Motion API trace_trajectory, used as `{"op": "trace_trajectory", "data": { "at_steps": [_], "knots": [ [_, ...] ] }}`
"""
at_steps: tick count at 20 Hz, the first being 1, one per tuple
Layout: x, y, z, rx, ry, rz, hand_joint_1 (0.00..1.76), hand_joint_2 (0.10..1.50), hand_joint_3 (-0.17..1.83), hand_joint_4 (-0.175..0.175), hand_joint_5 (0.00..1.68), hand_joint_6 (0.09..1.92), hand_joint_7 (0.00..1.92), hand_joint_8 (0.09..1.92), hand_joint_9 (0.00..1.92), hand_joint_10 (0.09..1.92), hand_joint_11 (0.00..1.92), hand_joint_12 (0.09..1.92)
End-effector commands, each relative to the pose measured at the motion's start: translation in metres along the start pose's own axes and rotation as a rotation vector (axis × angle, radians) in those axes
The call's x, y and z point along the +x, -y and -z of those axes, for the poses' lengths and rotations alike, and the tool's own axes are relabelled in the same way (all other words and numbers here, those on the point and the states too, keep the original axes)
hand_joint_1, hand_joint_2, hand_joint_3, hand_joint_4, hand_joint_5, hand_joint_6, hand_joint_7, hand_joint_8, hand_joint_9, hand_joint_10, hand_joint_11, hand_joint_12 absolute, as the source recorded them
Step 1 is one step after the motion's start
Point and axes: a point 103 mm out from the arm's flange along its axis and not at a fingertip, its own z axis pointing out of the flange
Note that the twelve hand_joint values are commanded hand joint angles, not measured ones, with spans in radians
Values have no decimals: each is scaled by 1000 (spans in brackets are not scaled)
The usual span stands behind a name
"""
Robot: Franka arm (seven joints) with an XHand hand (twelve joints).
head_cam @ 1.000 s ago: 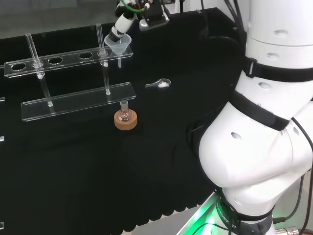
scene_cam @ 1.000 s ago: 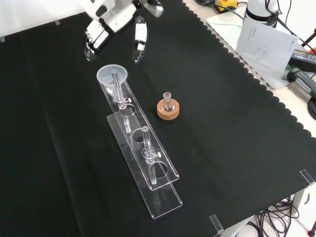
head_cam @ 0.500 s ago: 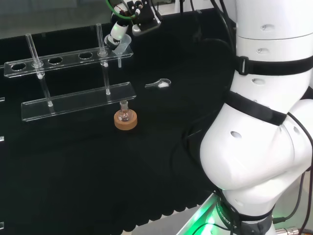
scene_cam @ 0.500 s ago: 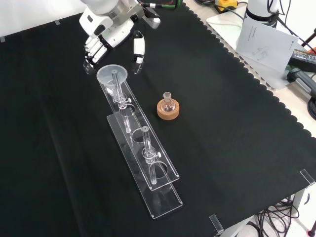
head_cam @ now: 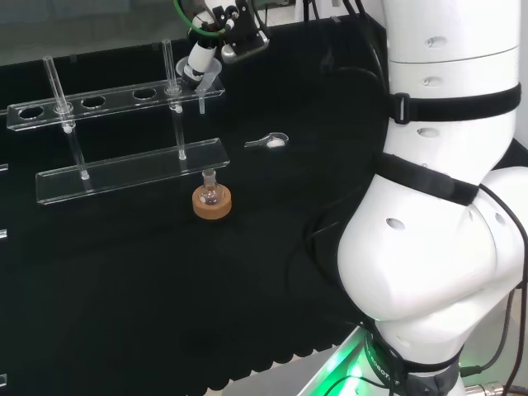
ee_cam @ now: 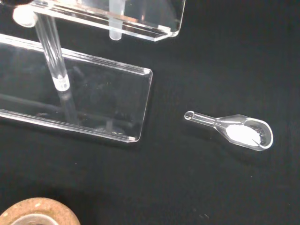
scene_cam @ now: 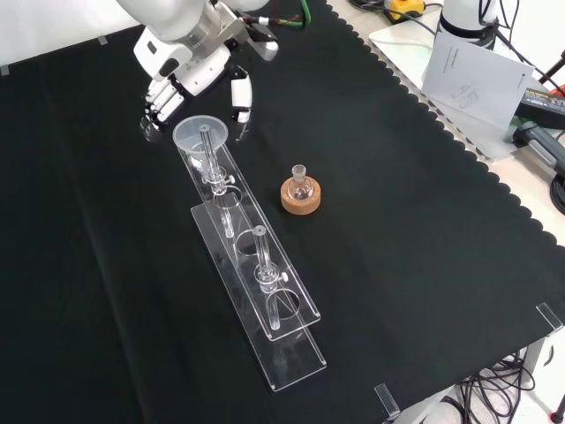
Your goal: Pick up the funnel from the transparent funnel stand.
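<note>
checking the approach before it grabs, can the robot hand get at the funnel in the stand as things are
Probably yes. The robot hand hangs open just behind the funnel, fingers on one side of its rim and thumb on the other. The funnel sits at the stand's end hole, with nothing between them.

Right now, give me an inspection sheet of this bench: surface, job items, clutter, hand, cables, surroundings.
Surface: black cloth over the bench.
Job's things: funnel seated at the end of the clear funnel stand.
Clutter: small flask on a cork ring; clear scoop holding white powder.
Hand: hand just beyond the funnel's rim, fingers relaxed, holding nothing.
Cables: green and dark cables at the wrist.
Surroundings: papers beyond the cloth's edge.
</note>
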Motion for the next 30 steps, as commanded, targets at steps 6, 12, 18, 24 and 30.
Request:
{"op": "trace_trajectory", "data": {
  "at_steps": [6,12,18,24,30],
  "knots": [
    [7,-11,-9,26,22,10,592,711,279,26,76,87,0,420,140,863,370,1485],
    [7,-12,-15,4,51,-1,577,713,320,0,232,87,157,691,398,733,345,1471],
    [7,-9,-12,-46,75,-26,576,738,354,-21,342,87,371,719,681,625,403,1422],
    [10,-2,0,-127,133,-61,613,780,396,-46,465,87,552,714,914,569,609,1274],
    [13,13,13,-210,153,-56,671,799,432,-59,579,87,735,712,1128,526,796,1139]
  ]
}}
